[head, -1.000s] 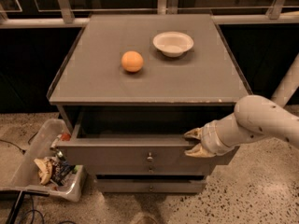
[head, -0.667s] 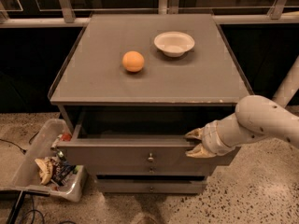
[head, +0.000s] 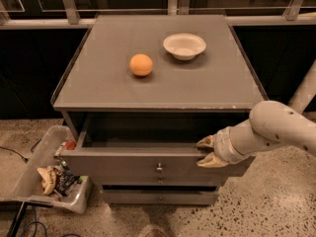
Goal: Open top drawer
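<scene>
Grey top drawer (head: 123, 165) pulled partly out beneath tabletop (head: 98, 85), hand (head: 200, 153) at its front right edge, fingers spread apart, orange (head: 141, 64) and white bowl (head: 184, 45) on top.

The top drawer (head: 123, 164) is standing partly open from the grey cabinet (head: 163, 90), with its dark interior showing beneath the cabinet's top. The gripper (head: 206, 152) is sitting at the upper edge of the drawer front, towards its right end and right of the small round knob (head: 159, 168). An orange (head: 141, 64) and a white bowl (head: 184, 45) are sitting apart on the cabinet's top. A clear bin (head: 29, 177) of clutter is lying on the floor to the left.
</scene>
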Tool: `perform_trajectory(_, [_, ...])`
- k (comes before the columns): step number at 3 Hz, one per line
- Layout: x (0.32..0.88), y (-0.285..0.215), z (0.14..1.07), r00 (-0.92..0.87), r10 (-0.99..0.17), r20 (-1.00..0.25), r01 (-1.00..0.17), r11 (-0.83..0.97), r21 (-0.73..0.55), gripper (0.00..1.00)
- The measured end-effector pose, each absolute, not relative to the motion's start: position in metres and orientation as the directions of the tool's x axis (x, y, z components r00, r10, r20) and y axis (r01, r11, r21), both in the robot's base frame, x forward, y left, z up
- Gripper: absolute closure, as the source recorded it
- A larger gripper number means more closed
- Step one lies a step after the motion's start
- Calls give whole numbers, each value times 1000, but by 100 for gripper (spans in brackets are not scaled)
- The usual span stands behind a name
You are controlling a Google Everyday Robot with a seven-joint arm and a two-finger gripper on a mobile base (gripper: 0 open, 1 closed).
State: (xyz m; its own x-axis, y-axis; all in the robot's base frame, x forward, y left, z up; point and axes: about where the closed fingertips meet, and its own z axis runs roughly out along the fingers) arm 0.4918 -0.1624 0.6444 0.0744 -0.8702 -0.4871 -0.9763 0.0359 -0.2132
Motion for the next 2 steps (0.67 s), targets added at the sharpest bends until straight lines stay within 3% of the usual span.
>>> perform_trajectory(1, [488, -163, 643, 72, -870, -487, -976, 38, -213, 84])
perform_trajectory(2, [471, -167, 639, 57, -867, -495, -976, 56, -212, 100])
